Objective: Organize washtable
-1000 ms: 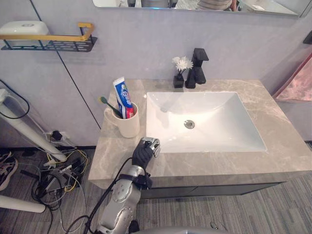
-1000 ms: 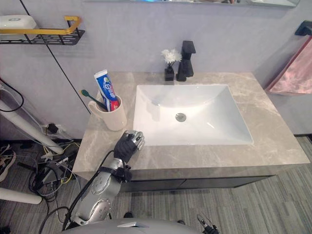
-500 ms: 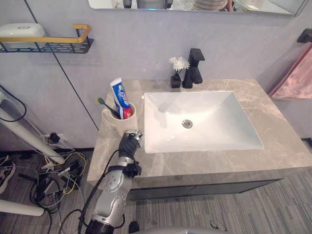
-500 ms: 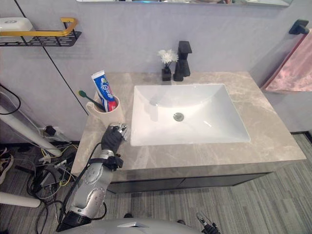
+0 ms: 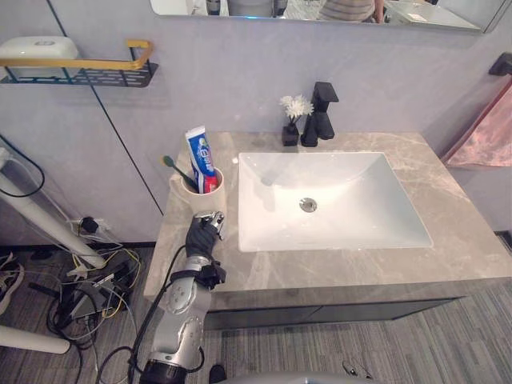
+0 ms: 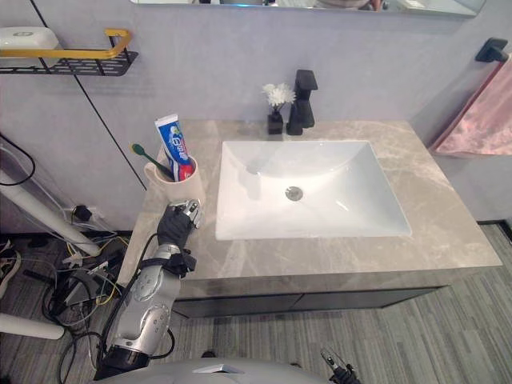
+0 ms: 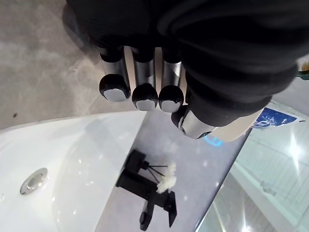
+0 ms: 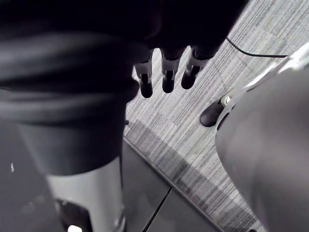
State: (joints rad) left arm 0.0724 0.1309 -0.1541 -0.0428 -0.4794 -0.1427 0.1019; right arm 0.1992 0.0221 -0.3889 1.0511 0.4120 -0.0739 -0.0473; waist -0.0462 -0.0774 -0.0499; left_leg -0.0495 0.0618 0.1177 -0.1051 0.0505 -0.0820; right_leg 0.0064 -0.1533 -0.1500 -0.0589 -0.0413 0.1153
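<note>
Cup (image 5: 200,200) with toothpaste (image 5: 200,160) and toothbrush (image 5: 178,170) stands at the counter's left end, at 12 o'clock of the left hand (image 5: 202,237). That hand's fingers are curled on nothing, close against the cup's wall. The right hand (image 8: 166,72) hangs low, fingers straight and empty. The sink (image 5: 360,208) lies at 3 o'clock of the cup. Nudged by a closed fist, the top-heavy cup could tip.

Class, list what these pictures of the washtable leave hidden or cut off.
- Toothpaste and toothbrush lower ends: eye views, inside the cup.
- White item on shelf: eye views, rail crosses it; too small to identify.
- Towel: cut by right edge.
- Whether left hand touches cup: eye views, its back hides contact.
</note>
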